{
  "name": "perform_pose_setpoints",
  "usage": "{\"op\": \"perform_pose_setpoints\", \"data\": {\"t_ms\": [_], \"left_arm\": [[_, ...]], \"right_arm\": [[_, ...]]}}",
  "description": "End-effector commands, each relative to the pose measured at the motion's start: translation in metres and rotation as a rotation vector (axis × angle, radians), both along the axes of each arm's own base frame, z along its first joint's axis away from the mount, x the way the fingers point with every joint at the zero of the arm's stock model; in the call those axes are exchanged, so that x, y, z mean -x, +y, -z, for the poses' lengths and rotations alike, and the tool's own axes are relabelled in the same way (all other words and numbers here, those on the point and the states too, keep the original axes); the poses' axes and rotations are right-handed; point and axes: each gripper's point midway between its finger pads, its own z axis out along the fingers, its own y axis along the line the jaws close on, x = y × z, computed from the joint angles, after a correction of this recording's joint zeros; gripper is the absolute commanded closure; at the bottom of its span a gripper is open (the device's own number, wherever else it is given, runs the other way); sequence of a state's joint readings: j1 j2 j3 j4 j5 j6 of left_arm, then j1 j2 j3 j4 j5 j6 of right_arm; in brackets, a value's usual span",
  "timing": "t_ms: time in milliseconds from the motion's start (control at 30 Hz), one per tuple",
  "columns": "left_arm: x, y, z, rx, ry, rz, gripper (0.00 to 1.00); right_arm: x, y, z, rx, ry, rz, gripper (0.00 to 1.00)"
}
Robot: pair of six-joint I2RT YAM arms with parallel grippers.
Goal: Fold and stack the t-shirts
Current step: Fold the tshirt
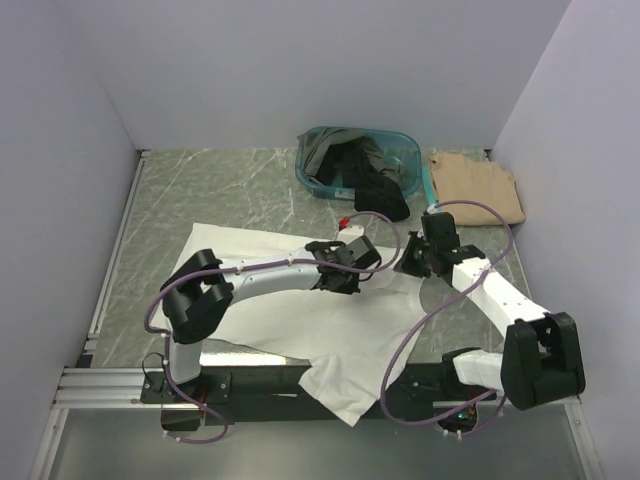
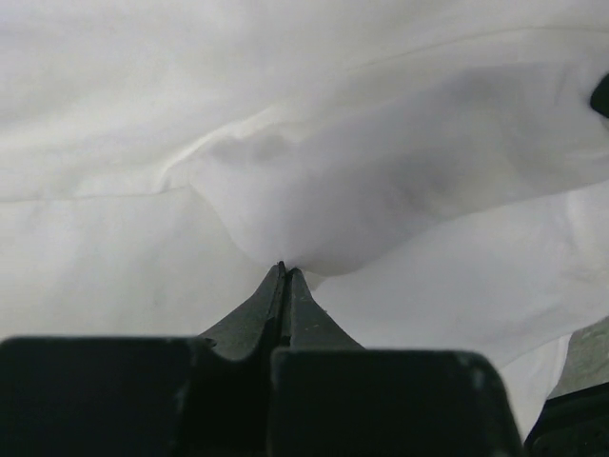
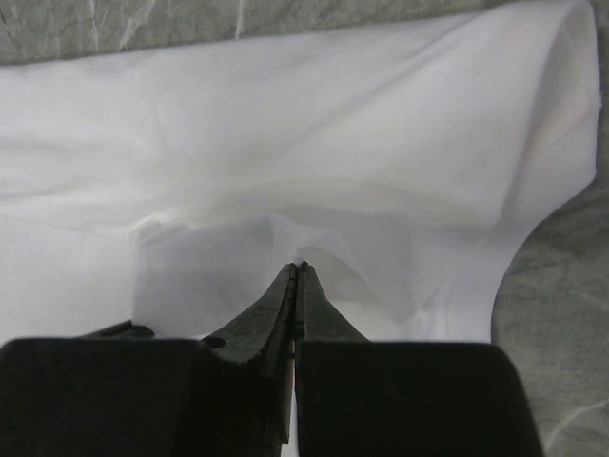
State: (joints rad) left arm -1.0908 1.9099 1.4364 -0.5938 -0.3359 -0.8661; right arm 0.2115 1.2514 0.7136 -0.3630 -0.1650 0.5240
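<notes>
the left end effector (image 2: 283, 274) is clamped on a pinch of the white t-shirt (image 1: 290, 320). the right end effector (image 3: 298, 271) is clamped on another pinch just beside it. the shirt lies spread across the bench (image 1: 230, 190), near the arms. this looks like the first fold. next, both should lay the cloth down together, evenly, and let it go.

white t-shirt (image 1: 300, 325) spread rumpled, tan t-shirt (image 1: 478, 186) folded at right, dark t-shirts (image 1: 378, 185) heaped
</notes>
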Motion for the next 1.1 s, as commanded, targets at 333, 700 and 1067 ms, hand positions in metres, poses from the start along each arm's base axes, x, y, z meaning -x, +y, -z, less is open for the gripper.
{"op": "perform_pose_setpoints", "data": {"t_ms": [333,700,1067], "left_arm": [[0.029,0.015,-0.017,0.097,0.060,0.146,0.99],[0.045,0.031,-0.005,0.039,0.120,0.183,0.99],[0.056,0.036,-0.006,0.031,0.149,0.260,0.35]], "right_arm": [[0.071,-0.012,0.007,0.103,0.111,-0.012,1.00],[0.098,-0.003,0.017,0.084,0.176,-0.079,0.99],[0.109,0.004,0.009,0.047,0.177,-0.102,0.50]]}}
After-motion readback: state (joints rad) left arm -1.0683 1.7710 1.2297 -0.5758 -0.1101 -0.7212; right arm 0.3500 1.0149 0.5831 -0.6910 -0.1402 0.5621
